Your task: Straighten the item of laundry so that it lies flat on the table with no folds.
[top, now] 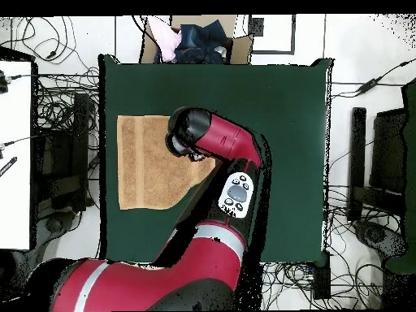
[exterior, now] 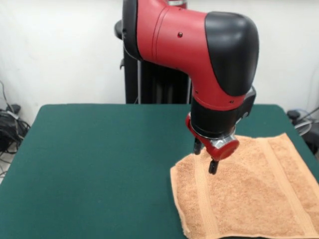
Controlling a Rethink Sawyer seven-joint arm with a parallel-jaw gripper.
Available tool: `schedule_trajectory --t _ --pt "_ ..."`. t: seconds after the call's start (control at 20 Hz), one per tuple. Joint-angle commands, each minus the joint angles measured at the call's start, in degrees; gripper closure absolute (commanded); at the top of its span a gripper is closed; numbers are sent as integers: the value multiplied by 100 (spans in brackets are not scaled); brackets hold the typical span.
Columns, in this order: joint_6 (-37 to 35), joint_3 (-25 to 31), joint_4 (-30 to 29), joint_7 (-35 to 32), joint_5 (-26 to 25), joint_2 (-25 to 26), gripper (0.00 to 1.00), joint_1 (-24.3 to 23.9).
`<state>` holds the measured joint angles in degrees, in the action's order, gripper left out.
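Note:
The light orange-tan towel (exterior: 249,194) lies on the right side of the dark green table (exterior: 99,164) and runs past the picture's right and bottom edges. Two woven bands cross it. It looks mostly flat, with its left edge slightly raised. My gripper (exterior: 205,157) hangs just above the towel's far left corner, its two black fingers apart with nothing between them. In the overhead view the towel (top: 146,162) lies at the table's (top: 284,122) left side, and the red arm (top: 219,146) covers its right part and hides the gripper.
A cardboard box with clothes (top: 191,41) stands beyond the table's far edge in the overhead view. Cables and other equipment surround the table. The robot's pedestal (exterior: 149,79) stands behind the table.

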<state>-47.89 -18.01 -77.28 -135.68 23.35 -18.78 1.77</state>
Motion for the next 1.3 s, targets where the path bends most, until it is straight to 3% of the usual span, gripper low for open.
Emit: schedule_trajectory --t 0.05,0.9,1.3 --pt "673 857 -1110 286 -343 -3 0 -177" --pt "1104 1318 -1979 400 -799 -497 0 -629" --pt "1612 1572 -1720 101 -996 -22 0 -699"
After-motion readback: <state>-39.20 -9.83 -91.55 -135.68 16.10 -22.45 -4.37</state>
